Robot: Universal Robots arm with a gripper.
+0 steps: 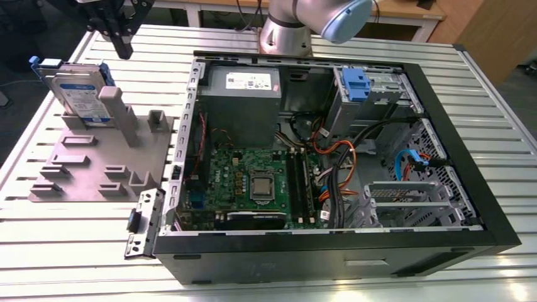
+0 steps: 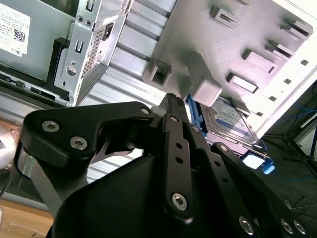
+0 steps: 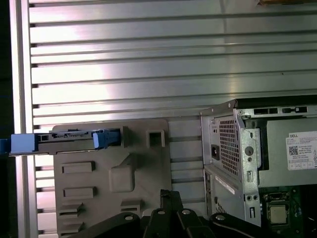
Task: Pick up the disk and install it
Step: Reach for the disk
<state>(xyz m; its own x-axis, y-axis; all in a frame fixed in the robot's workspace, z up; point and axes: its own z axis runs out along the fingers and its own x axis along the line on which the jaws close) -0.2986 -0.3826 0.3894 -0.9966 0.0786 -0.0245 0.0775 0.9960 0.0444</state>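
Closest to the wrist cameras, the black gripper [image 2: 171, 97], tips pressed tight together and pinching nothing. Same gripper [image 1: 124, 50] in the exterior view, hanging in the air over the far left part of the metal table [image 1: 75, 251], near the far edge of the grey plate [image 1: 92, 170] and touching nothing. Just below and beside it, the disk [image 1: 80, 94], parked at the far left corner of that plate. Standing up on a thin edge, tucked into a slot next to a tall grey post [image 1: 126, 119], probably to stop any tipping and to leave the top and both flat sides free for a grab from above. Blue frame round the silver body, white-and-blue label in plain sight. From straight above, in the first wrist view, just a thin strip of a disk [image 3: 74, 141] with blue at each end. On the exterior view's right of the plate, the big computer case [image 1: 336, 245], lying flat on the table with the cover off, likely to make the inside easy to reach from above. Along the far wall inside the case, a metal cage [image 1: 386, 94] with a blue latch [image 1: 356, 85], maybe the home for the disk, though hard to say for sure. Disk not picked up yet, and well apart from the case.
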